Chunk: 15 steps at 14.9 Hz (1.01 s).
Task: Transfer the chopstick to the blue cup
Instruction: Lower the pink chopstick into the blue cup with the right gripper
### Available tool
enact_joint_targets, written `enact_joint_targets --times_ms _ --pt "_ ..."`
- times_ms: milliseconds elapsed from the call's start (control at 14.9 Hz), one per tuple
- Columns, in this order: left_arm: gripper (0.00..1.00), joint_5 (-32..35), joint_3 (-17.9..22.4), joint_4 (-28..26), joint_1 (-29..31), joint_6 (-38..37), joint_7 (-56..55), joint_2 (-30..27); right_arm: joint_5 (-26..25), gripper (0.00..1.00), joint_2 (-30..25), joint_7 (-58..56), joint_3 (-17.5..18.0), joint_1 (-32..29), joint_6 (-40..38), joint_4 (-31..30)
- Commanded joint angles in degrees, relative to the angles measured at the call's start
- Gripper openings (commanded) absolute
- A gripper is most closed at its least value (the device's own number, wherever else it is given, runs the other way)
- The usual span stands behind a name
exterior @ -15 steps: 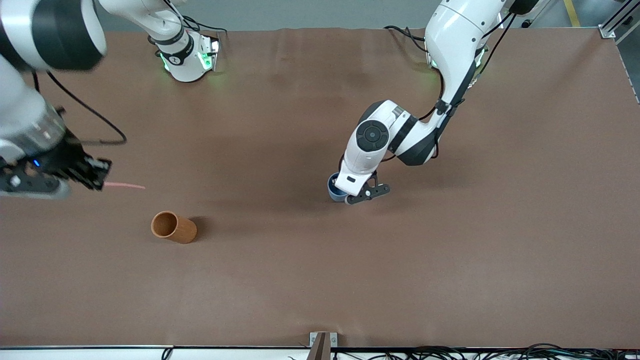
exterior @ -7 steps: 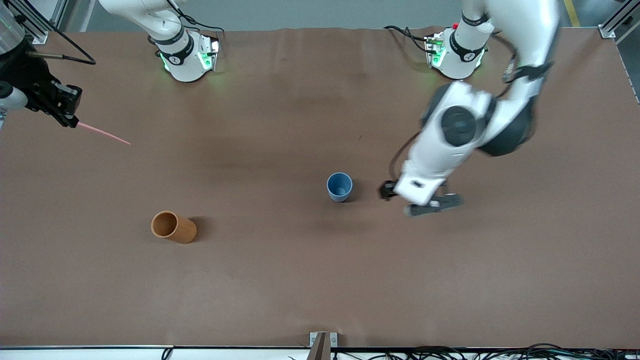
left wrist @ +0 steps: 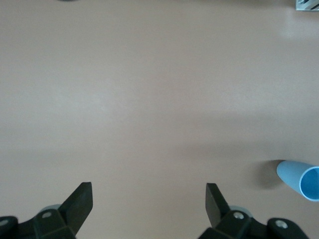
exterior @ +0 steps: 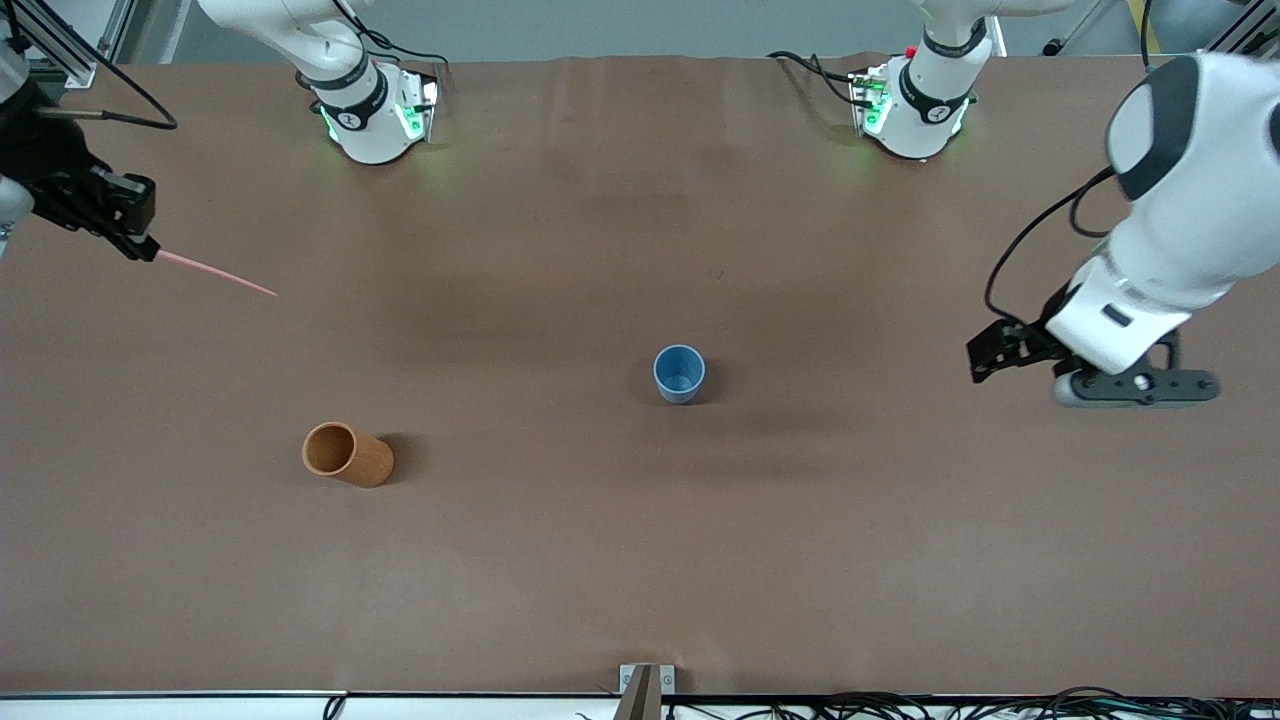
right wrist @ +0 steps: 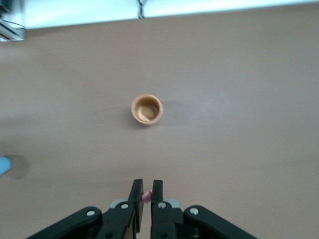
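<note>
The blue cup (exterior: 679, 373) stands upright near the middle of the table, nothing in it; it also shows at the edge of the left wrist view, blue cup (left wrist: 301, 178). My right gripper (exterior: 140, 245) hangs over the right arm's end of the table, shut on one end of the pale pink chopstick (exterior: 215, 273), which points slantwise down toward the middle. In the right wrist view the chopstick (right wrist: 146, 195) shows as a pink tip pinched in the right gripper (right wrist: 147, 191). My left gripper (exterior: 980, 358) is over the left arm's end of the table, well away from the cup; the left gripper (left wrist: 148, 194) is open and empty.
An orange-brown cup (exterior: 345, 455) stands toward the right arm's end of the table, nearer to the front camera than the blue cup; from the right wrist it shows from above, orange-brown cup (right wrist: 147, 109). A brown mat (exterior: 640, 560) covers the table.
The left gripper opened, let go of the blue cup and swung away toward the left arm's end. The right gripper rose with the chopstick, then hardly moved.
</note>
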Motion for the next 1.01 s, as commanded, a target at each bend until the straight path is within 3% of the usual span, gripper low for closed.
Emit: enact_joint_targets --times_ms 0,201,402,537,671,939 --pt "1.0 -0.3 0.0 8.2 0.3 -7.1 1.9 0.4 0.8 0.0 1.5 0.8 0.7 4.1 4.0 0.9" --pt "1.0 -0.1 -0.2 12.0 1.9 -15.7 7.6 0.0 0.8 0.0 6.9 10.7 0.8 10.8 8.3 3.8" --pt "1.0 -0.2 -0.1 12.1 2.0 -16.3 8.5 -0.7 0.4 0.0 12.3 22.5 0.9 19.4 12.5 7.0" --pt "1.0 -0.2 -0.3 12.0 2.1 -16.4 8.4 -1.2 -0.6 0.0 17.7 31.1 4.1 22.7 12.7 11.9" --pt "1.0 -0.5 -0.3 10.6 2.0 -16.6 7.3 -1.6 -4.4 0.0 23.7 36.9 6.1 25.7 12.6 17.5" --pt "1.0 -2.2 -0.3 7.6 2.8 -16.6 7.3 -4.4 -10.6 0.0 32.6 45.8 6.3 32.1 13.0 24.4"
